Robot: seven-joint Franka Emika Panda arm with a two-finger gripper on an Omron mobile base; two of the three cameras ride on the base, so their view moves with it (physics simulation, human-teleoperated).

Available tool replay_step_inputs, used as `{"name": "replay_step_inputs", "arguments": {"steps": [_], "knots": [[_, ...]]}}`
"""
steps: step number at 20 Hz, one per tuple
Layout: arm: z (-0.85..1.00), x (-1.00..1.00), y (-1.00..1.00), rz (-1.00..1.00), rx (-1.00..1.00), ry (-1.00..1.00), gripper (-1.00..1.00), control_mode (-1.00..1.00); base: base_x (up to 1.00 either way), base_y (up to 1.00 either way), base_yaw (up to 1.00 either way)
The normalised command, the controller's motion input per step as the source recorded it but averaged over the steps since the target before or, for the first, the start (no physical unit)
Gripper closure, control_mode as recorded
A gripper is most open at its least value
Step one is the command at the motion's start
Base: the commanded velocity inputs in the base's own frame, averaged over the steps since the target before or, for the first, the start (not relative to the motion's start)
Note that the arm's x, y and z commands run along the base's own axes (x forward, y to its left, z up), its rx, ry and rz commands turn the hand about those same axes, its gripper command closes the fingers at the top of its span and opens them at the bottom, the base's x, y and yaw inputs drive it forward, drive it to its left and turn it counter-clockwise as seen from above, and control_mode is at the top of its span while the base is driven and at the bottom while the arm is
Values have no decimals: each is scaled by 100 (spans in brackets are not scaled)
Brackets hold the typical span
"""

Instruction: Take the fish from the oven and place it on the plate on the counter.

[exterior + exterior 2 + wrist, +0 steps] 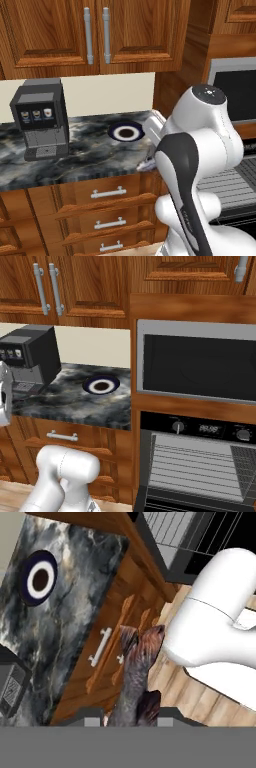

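We see the gripper (pixel 131 714) clenched on the fish (pixel 134 677), a grey-brown, slender, mottled body that hangs over the wooden drawers (pixel 117 643) beside the counter (pixel 65 612), well short of the plate (pixel 39 578); we judge the fish light, fairly stiff and probably slick, best taken across its thick middle. The counter is veined dark marble; the plate is round, blue-rimmed and glossy; the oven (pixel 197 466) shows steel and wire racks.
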Motion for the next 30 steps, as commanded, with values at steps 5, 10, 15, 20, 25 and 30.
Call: {"name": "replay_step_inputs", "arguments": {"steps": [5,10,15,20,25,30], "knots": [[0,36,14,31,-8,5,100,-100,0,0,0],[0,18,23,32,-12,4,100,-100,0,0,0],[0,26,15,30,-14,0,100,-100,0,0,0],[-3,8,4,25,-13,-5,100,-100,0,0,0],[-10,2,0,24,-10,-17,100,-100,0,0,0],[-12,15,0,23,-8,-25,100,-100,0,0,0]]}}
